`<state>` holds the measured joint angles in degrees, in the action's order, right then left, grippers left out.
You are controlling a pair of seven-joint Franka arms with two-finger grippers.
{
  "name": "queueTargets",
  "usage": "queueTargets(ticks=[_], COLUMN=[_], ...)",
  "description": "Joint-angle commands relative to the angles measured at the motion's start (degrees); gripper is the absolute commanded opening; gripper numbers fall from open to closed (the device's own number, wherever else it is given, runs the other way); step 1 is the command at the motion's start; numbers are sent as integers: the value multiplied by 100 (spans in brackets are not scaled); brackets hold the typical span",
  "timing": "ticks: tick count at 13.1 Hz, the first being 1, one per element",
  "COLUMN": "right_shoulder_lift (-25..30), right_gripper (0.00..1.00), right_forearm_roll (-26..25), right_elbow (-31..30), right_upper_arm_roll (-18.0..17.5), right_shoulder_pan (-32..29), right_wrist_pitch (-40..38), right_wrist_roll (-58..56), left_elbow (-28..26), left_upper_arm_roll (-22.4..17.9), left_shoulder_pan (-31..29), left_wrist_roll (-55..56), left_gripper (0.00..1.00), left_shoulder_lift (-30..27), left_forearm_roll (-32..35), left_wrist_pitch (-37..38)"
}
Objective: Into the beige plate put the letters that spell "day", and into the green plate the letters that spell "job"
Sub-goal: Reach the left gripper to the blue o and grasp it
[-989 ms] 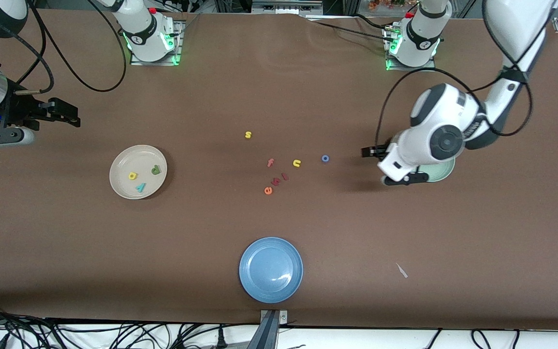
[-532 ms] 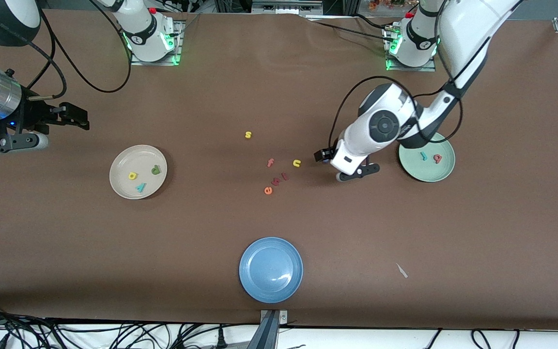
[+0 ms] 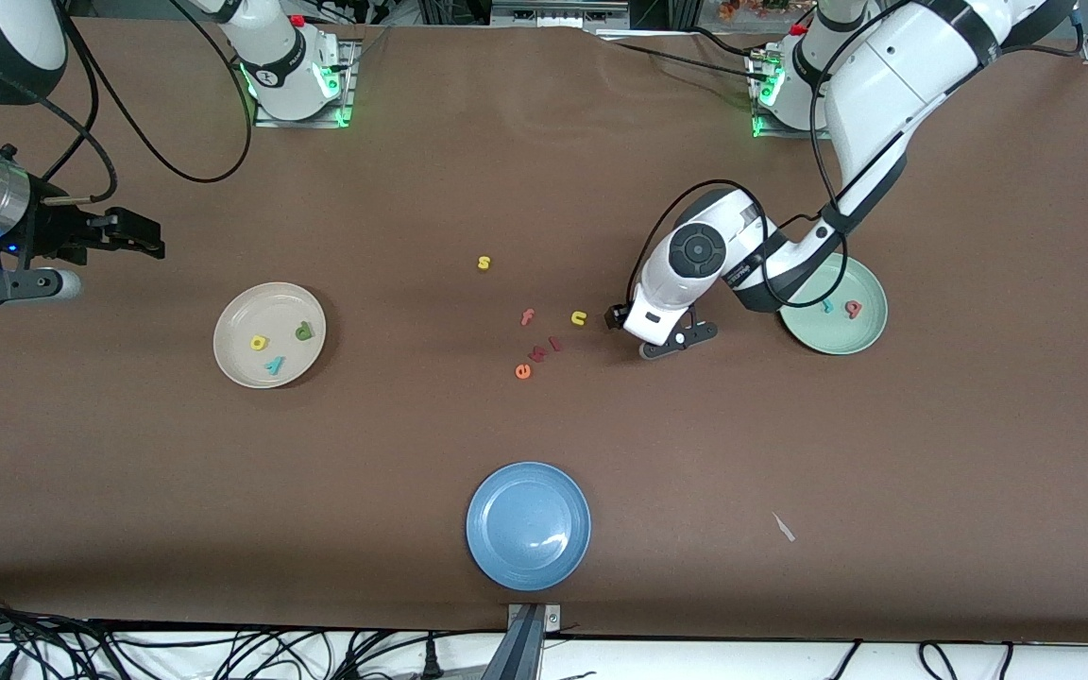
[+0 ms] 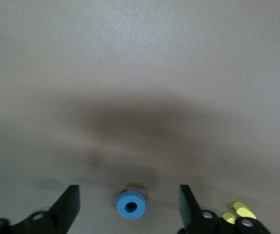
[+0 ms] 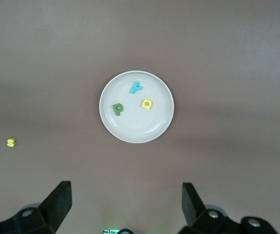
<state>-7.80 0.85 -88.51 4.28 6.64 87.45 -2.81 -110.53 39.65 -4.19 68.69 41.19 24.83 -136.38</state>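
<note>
Matt brown cloth-like table (image 3: 223,491), glossy blue plate (image 3: 528,524), matt foam-like blue o (image 4: 131,205).

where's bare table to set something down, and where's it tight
Bare table runs wide between the blue plate and the green plate, and between the blue plate and the beige plate. It is tight mid-table: loose letters cluster there, with the left gripper straddling the blue o beside them.
</note>
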Motion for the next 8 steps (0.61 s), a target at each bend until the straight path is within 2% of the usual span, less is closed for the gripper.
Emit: queueTargets(ticks=[1,5,6,7,8], right_shoulder_lift=[7,33,33,33,33], right_gripper=[100,100,100,100,100], right_forearm_roll=[-23,-14,-6,-14,-14], right_elbow=[88,88,88,88,88], right_upper_arm_roll=[-24,-33,-33,-42,-42], right_shoulder_pan=[-66,-66,-66,-66,-66], right_wrist_pitch=[-79,-228,-246,-246,-246], right_wrist_roll=[-53,-53,-53,-53,-53], left_elbow=[93,76,76,76,76], left_upper_arm_roll=[-27,-27,-27,-36,-36], left_shoulder_pan=[120,199,199,190,190], left_wrist_roll=[180,215,233,233,242], left_gripper=[78,70,66,58,44], left_shoulder_lift=[126,188,197,197,197], left_forearm_roll=[188,171,171,171,171], left_wrist_pitch=[-12,-3,-3,-3,6])
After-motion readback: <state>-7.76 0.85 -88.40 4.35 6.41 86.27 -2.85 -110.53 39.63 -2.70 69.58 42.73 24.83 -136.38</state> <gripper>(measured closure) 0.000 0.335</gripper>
